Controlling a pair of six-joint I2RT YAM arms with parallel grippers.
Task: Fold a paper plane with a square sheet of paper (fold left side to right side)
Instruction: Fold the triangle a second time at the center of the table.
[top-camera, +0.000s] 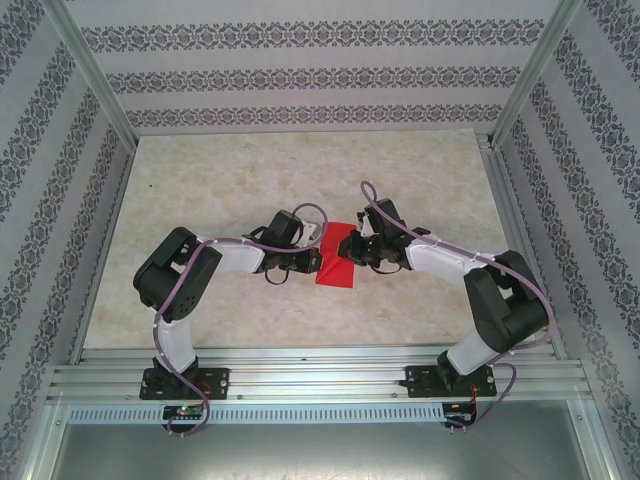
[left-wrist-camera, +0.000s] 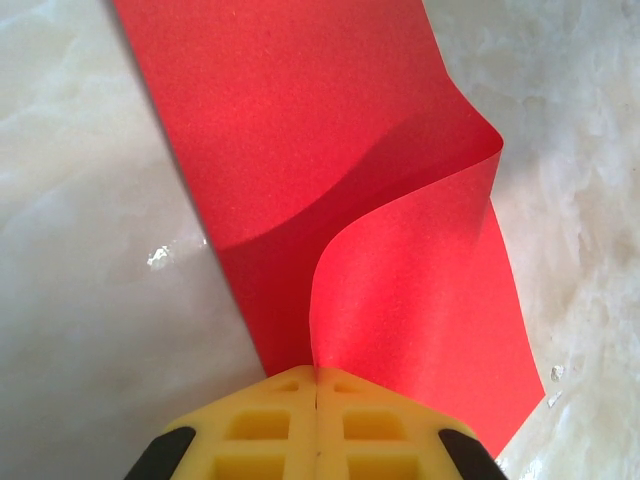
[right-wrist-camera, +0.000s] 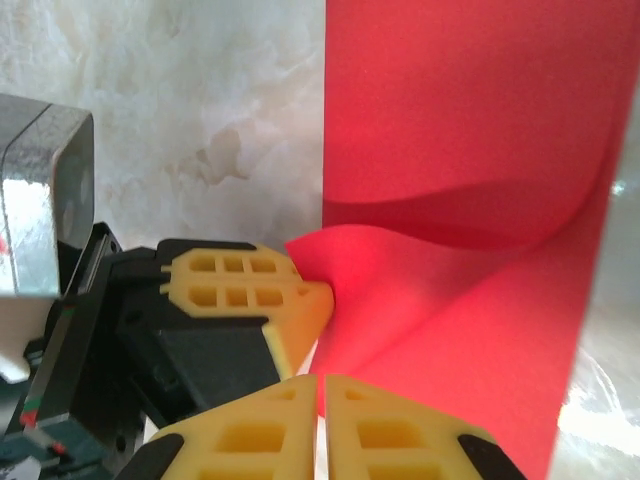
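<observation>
Top view, sheet of paper mid surface, half folded, long axis near-far, sides hidden under left gripper and right gripper, left wrist, jaws pressed together pinching the curled flap, right wrist, jaws almost touching at flap's base, grip unclear, sheet cropped at top

top: high, looking down, far | wrists: close, opposed, sharing sheet of paper

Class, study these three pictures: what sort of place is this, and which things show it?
Probably a lab robot test bench: a left arm and a right arm bolted to a metal rail, a metal frame with patterned panels boxing in the table, and a sheet of red paper between them.
</observation>
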